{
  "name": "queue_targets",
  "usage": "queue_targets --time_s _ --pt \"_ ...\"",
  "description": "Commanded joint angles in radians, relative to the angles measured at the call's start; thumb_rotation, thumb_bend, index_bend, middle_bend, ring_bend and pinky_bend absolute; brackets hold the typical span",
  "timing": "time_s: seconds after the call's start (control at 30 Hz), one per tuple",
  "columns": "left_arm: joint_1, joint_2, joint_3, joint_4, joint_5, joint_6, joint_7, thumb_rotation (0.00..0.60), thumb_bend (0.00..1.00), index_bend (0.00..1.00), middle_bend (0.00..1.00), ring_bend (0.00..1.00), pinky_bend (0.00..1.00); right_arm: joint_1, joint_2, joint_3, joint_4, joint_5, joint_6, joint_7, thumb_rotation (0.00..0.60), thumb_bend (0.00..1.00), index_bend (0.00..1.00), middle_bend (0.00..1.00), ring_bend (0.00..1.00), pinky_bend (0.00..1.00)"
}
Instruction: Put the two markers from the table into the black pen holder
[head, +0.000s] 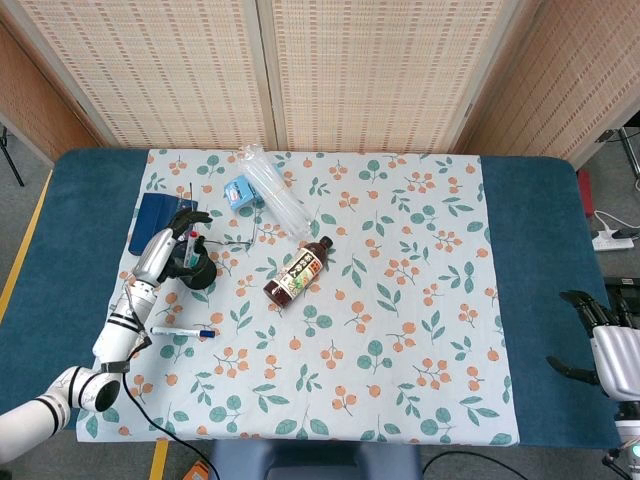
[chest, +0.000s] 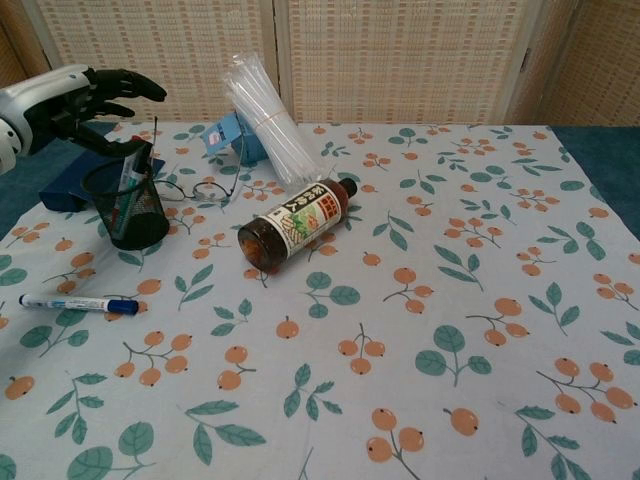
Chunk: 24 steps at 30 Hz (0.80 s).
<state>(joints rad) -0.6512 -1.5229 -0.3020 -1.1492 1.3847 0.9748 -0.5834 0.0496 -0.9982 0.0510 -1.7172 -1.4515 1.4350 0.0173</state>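
left hand (chest: 85, 92) spread wide, holding nothing, right above the black pen holder (chest: 137, 207) | two markers (chest: 127, 186) standing inside it | blue-capped marker (chest: 78, 302) flat on the tabletop | right hand (head: 608, 338) fingers apart, empty, far edge

Black mesh pen holder (chest: 133, 208) upright with markers inside; blue-capped marker (chest: 78, 302) flat nearby.

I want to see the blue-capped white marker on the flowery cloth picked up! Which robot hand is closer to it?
Left. The left hand hovers just beyond the blue-capped white marker, above the black mesh pen holder. The right hand waits far across the table.
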Motion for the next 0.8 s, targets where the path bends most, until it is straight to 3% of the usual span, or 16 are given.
queue_targets --time_s 0.03,0.13,0.23,0.33,0.5,0.8 --pt "0.098 0.062 0.077 -0.261 0.000 0.187 0.421 0.600 0.34 0.25 0.18 0.01 0.10 0.000 0.002 -0.003 -0.002 -0.008 0.002 0.005 0.600 0.00 0.20 0.16 0.25 0.02" --pt "0.200 0.049 0.149 -0.395 0.040 0.370 0.677 0.600 0.34 0.33 0.29 0.09 0.11 -0.001 0.002 -0.005 -0.004 -0.016 0.006 0.009 0.600 0.00 0.20 0.16 0.25 0.02" --pt "0.308 -0.005 0.233 -0.454 0.082 0.533 0.886 0.600 0.34 0.38 0.37 0.13 0.13 -0.001 0.003 -0.008 -0.006 -0.028 0.008 0.017 0.600 0.00 0.20 0.16 0.25 0.02" --pt "0.383 -0.062 0.293 -0.445 0.095 0.609 0.961 0.600 0.34 0.38 0.40 0.15 0.14 -0.001 0.004 -0.011 -0.006 -0.040 0.012 0.019 0.600 0.00 0.20 0.16 0.25 0.02" --pt "0.418 -0.139 0.326 -0.365 0.080 0.587 0.954 0.600 0.34 0.39 0.43 0.17 0.15 -0.003 0.008 -0.016 -0.008 -0.053 0.018 0.025 0.600 0.00 0.20 0.16 0.25 0.02" --pt "0.383 -0.253 0.266 -0.221 0.019 0.474 0.974 0.600 0.34 0.40 0.45 0.19 0.16 -0.004 0.008 -0.014 -0.005 -0.047 0.019 0.029 0.600 0.00 0.20 0.16 0.25 0.02"
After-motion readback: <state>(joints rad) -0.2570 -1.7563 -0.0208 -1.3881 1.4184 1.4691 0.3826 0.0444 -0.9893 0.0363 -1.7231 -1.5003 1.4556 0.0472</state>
